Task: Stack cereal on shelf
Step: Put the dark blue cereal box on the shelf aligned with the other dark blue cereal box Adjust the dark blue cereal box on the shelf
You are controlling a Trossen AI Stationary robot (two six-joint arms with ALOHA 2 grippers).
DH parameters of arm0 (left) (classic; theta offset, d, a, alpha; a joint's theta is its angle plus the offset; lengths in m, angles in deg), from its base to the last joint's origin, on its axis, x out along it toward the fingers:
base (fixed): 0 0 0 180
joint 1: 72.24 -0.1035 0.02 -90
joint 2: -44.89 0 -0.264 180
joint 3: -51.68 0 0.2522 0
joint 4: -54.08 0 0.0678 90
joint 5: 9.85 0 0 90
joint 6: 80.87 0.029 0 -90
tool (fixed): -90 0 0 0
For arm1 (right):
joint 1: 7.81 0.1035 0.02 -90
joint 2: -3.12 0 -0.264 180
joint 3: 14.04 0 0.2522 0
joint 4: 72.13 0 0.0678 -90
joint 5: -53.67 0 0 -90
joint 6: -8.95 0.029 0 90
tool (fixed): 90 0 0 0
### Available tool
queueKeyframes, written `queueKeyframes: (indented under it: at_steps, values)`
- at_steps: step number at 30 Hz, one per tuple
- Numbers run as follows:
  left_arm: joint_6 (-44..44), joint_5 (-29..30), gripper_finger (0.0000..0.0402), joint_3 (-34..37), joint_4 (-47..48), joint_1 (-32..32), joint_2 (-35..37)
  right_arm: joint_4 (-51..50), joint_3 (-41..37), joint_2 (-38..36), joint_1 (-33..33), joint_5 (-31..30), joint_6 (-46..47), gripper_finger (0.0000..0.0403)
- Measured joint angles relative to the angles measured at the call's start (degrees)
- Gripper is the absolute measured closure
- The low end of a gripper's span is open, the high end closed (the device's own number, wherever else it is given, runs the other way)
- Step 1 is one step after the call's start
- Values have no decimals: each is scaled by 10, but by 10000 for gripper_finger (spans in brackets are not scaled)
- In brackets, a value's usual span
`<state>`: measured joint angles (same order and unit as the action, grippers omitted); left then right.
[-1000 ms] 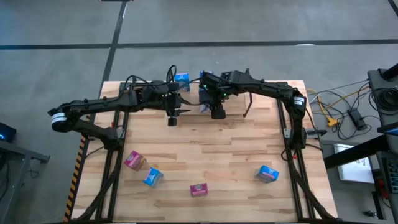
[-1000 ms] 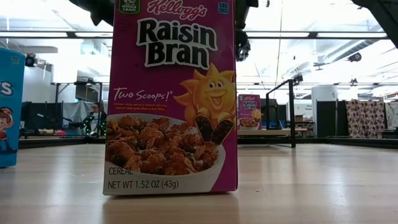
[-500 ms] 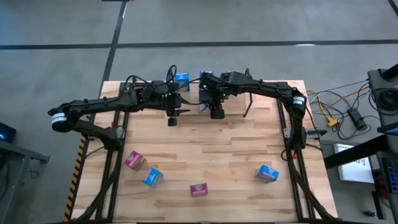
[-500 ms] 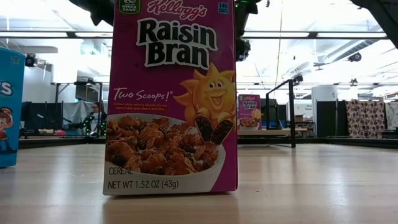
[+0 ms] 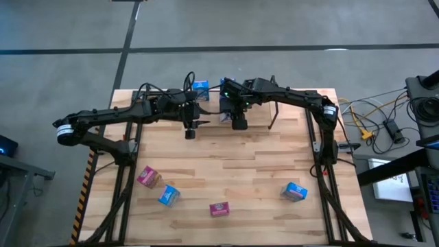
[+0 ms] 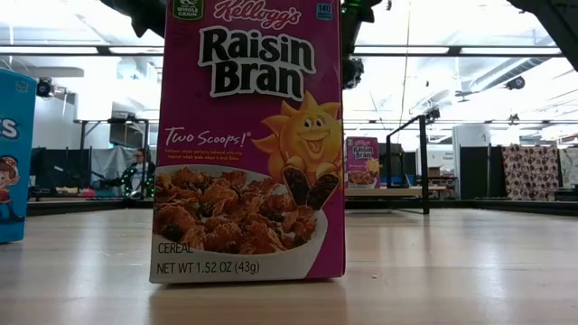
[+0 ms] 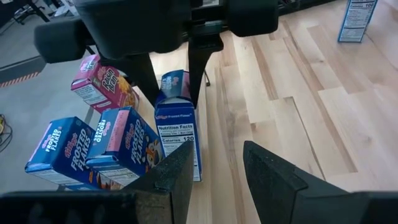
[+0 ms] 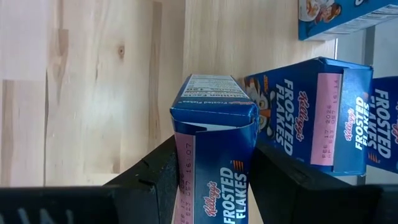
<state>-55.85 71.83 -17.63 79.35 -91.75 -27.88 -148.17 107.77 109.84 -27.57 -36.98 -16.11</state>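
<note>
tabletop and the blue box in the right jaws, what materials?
Tabletop: looks like butcher-block wood, pale jointed strips with grain and a satin finish. Frosted Flakes box, held in the right gripper: thin printed paperboard, probably; folded end flap and creased edges show, with a slight sheen.

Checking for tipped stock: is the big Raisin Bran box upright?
Upright: the Raisin Bran box stands on its base on the table.
</note>
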Motion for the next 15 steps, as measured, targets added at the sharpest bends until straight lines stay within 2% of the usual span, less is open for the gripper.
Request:
queueKeyframes:
  at_steps: [15]
  values:
    - [0,0,278,0,-5,0,0,9,-18,-1,-7,1,2,253]
